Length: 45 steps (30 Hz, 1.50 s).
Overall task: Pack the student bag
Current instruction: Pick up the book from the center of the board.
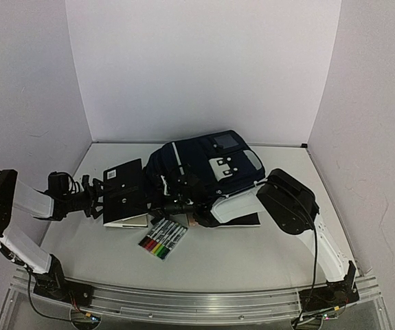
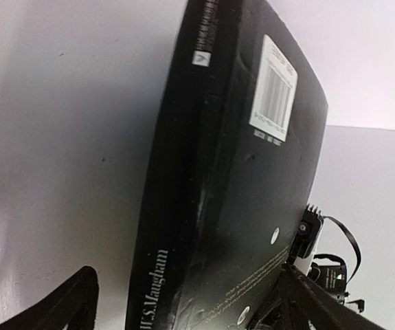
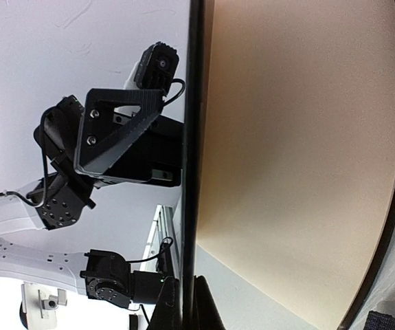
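The student bag (image 1: 207,161), navy blue with white stripes, lies flat at the back middle of the table. To its left is a black book (image 1: 124,192) with a white barcode label. My left gripper (image 1: 97,197) is open at the book's left edge. In the left wrist view its fingers (image 2: 73,302) straddle the book's spine (image 2: 163,227), with a gap on the left side. My right gripper (image 1: 158,206) is shut on the book's thin black cover (image 3: 191,172) at its right edge. A tan inner page (image 3: 300,151) shows beside the cover.
A pack of coloured markers (image 1: 163,240) lies in front of the book. Another flat black-and-white book (image 1: 242,218) sits under my right arm beside the bag. White walls enclose the table on three sides.
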{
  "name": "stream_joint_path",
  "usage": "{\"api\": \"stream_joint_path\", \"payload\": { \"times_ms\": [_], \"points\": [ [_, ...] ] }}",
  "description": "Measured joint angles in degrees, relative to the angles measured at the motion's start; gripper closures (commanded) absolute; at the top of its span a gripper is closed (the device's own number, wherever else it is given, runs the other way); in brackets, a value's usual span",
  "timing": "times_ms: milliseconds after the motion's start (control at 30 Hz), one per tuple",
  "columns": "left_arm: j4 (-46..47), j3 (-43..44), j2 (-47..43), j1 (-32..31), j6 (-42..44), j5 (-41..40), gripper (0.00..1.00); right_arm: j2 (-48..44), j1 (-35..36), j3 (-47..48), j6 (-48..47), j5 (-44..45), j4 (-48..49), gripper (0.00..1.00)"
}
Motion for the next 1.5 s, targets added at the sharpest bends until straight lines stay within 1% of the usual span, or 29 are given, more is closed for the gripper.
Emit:
{"api": "stream_joint_path", "payload": {
  "times_ms": [33,133,367,433,533,667,733,867,1000,1133,1233,1367,1433,1500],
  "points": [
    [1.56,-0.16,0.22,-0.01,-0.63,0.79,0.26,-0.07,-0.02,0.0,0.24,-0.28,0.45,1.0],
    [6.4,-0.51,0.37,0.0,-2.52,2.86,0.4,-0.08,-0.15,0.0,0.83,-1.13,1.91,1.0],
    [13.7,-3.96,0.19,0.61,-5.82,3.62,0.74,-0.3,-0.53,-0.66,1.65,-2.67,3.69,0.99],
    [14.71,-5.0,-0.55,0.52,-6.5,4.1,0.79,-0.3,-0.51,-1.46,2.14,-2.82,3.86,0.93],
    [15.28,-6.11,-2.58,0.5,-6.7,4.56,0.86,-0.44,-0.51,-2.25,2.94,-3.31,4.75,0.73],
    [12.28,-6.55,-6.92,0.5,-7.81,4.18,0.98,-1.59,-0.45,-3.16,0.95,-3.2,5.87,0.58],
    [9.82,-6.6,-9.68,0.5,-7.82,3.87,1.0,-2.64,-0.24,-3.68,0.43,-3.11,5.94,0.51],
    [3.46,-6.5,-17.41,0.5,-7.36,2.44,1.0,-4.77,-0.04,-5.13,-1.27,-2.55,6.43,0.36],
    [-5.46,-4.98,-24.81,0.85,-5.97,0.57,1.0,-8.36,-0.03,-8.37,-3.8,-0.91,6.13,0.27],
    [-14.92,-0.83,-28.73,2.64,-3.7,-1.19,1.0,-14.02,-0.12,-11.85,-9.23,2.23,2.58,0.19],
    [-19.85,2.55,-28.86,5.12,-2.9,-2.3,1.0,-19.38,-0.38,-13.06,-14.67,5.34,-2.27,0.16],
    [-24.23,6.51,-28.08,7.7,-2.17,-2.76,1.0,-25.97,-1.11,-13.2,-22.01,10.01,-9.39,0.1],
    [-26.01,8.45,-27.27,8.64,-1.52,-2.78,1.0,-28.39,-1.63,-12.41,-26.36,13.86,-15.32,0.08],
    [-27.62,9.94,-26.5,9.42,-0.75,-2.76,1.0,-29.18,-2.05,-9.61,-31.17,19.31,-22.79,0.07]
  ]
}}
